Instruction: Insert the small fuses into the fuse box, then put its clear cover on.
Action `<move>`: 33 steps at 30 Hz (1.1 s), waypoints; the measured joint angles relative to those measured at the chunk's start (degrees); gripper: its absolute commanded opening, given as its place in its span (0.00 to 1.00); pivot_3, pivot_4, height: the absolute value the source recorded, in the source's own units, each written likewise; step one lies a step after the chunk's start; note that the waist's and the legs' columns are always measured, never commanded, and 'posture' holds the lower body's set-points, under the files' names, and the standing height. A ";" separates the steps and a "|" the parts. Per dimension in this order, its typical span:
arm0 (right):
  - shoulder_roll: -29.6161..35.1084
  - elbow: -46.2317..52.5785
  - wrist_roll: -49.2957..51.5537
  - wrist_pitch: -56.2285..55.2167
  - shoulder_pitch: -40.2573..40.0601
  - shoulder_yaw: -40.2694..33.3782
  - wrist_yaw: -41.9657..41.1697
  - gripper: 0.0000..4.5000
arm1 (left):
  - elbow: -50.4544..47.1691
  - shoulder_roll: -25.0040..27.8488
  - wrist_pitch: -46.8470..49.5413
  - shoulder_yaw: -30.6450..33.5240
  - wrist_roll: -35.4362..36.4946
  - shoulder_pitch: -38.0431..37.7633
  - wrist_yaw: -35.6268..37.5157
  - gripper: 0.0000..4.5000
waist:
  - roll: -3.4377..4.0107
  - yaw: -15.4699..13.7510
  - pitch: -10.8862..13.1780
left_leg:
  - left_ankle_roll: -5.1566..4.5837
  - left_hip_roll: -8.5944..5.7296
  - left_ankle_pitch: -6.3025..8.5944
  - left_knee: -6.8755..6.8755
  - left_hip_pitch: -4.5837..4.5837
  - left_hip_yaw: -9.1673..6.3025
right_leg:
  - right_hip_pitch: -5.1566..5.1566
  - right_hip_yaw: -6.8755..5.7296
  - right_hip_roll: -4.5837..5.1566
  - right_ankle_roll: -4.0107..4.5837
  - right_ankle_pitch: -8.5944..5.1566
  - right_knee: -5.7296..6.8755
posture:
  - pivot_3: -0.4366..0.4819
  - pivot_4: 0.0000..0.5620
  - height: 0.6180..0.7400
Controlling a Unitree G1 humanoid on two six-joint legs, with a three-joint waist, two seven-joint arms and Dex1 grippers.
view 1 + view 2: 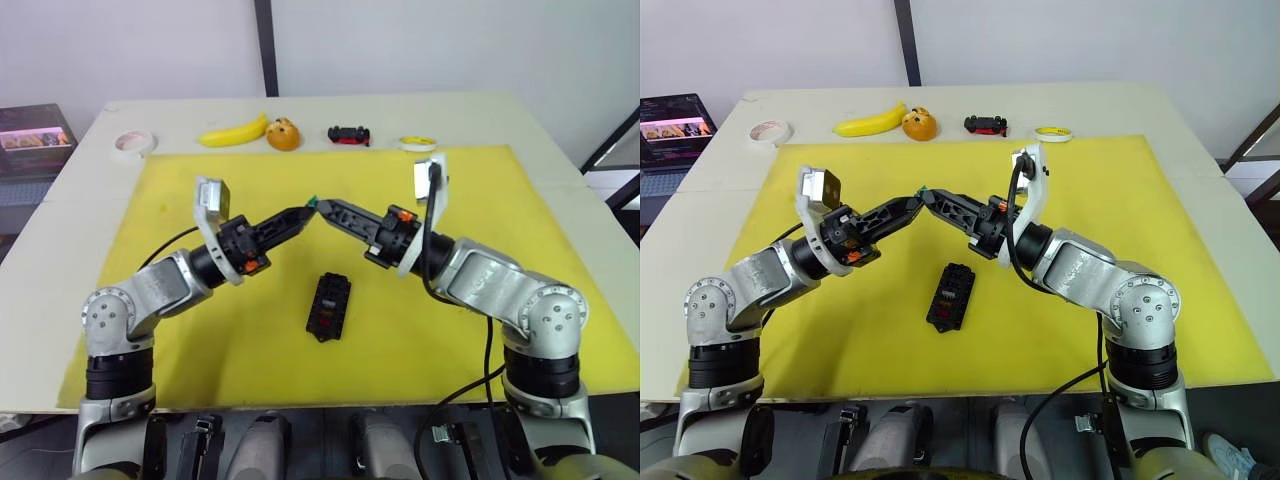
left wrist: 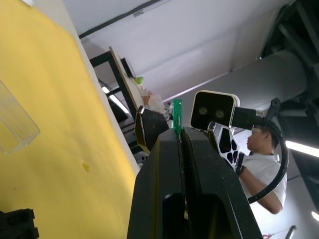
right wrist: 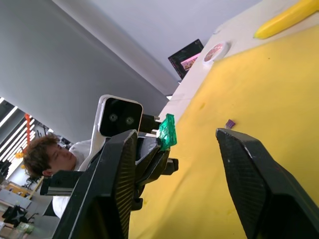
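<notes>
Both grippers meet tip to tip above the middle of the yellow mat [image 1: 480, 200]. My left gripper [image 1: 305, 210] is shut on a small green fuse [image 1: 313, 200], which sticks out past its fingertips [image 2: 182, 137]. My right gripper [image 1: 328, 208] faces it, open, with the green fuse [image 3: 167, 132] showing between its spread fingers. The black fuse box [image 1: 329, 306] lies on the mat below and nearer than the grippers, apart from both. A purple fuse [image 3: 230, 123] lies loose on the mat. The clear cover [image 2: 15, 124] rests flat on the mat.
Along the table's far edge lie a banana [image 1: 235, 131], an orange [image 1: 283, 134], a black-and-red toy car [image 1: 348, 134] and two tape rolls [image 1: 132, 143] [image 1: 418, 143]. A person [image 2: 261, 164] stands behind the robot.
</notes>
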State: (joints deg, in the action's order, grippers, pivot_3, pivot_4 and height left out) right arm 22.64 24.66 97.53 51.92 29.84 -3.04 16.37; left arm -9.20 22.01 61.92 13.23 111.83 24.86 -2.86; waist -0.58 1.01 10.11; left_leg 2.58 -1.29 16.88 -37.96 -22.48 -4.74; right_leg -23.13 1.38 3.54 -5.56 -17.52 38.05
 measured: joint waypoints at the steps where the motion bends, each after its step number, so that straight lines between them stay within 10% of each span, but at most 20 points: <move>1: 0.20 0.00 0.06 -0.11 0.00 0.12 0.00 0.58 | -0.01 0.00 -0.01 -0.22 0.00 0.00 0.00 0.00 | 0.00 -0.01 0.00 | 0.00 0.00 0.00 0.00 0.00 0.00 | 0.00 0.00 0.00 0.00 0.00 0.00 | 0.48 0.27 1.00; 6: 0.98 0.00 0.34 -1.07 0.04 0.79 -0.03 0.58 | -0.29 0.00 -0.20 -0.73 0.00 -0.01 0.00 0.00 | 0.00 -0.01 0.00 | 0.00 0.00 0.00 0.00 -0.01 0.00 | 0.00 0.00 0.00 0.00 0.00 0.00 | 0.48 0.27 1.00; 11: 1.23 0.00 0.70 -1.68 0.08 1.37 -0.04 0.20 | -0.53 0.01 -0.25 -0.84 0.00 -0.12 0.09 0.00 | 0.00 -0.02 0.00 | 0.00 0.00 0.00 0.00 0.00 0.00 | 0.00 0.01 0.00 0.00 0.00 0.00 | 0.48 0.27 1.00; 33: 4.09 0.50 4.04 -3.56 0.14 2.36 0.13 0.20 | -0.50 -0.11 -1.25 -1.03 -0.01 -0.41 0.06 0.00 | 0.00 -0.05 0.00 | -0.01 0.00 0.01 0.00 -0.01 0.00 | 0.00 0.02 0.00 0.00 0.00 -0.01 | 0.48 0.27 1.00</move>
State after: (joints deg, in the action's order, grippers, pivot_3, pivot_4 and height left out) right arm 26.73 25.16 101.57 48.36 29.97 -0.69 16.50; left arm -9.71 21.91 60.67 12.20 111.82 24.46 -2.80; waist -0.58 0.96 10.11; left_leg 2.57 -1.29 16.88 -37.96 -22.49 -4.73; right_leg -23.13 1.39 3.54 -5.56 -17.53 38.04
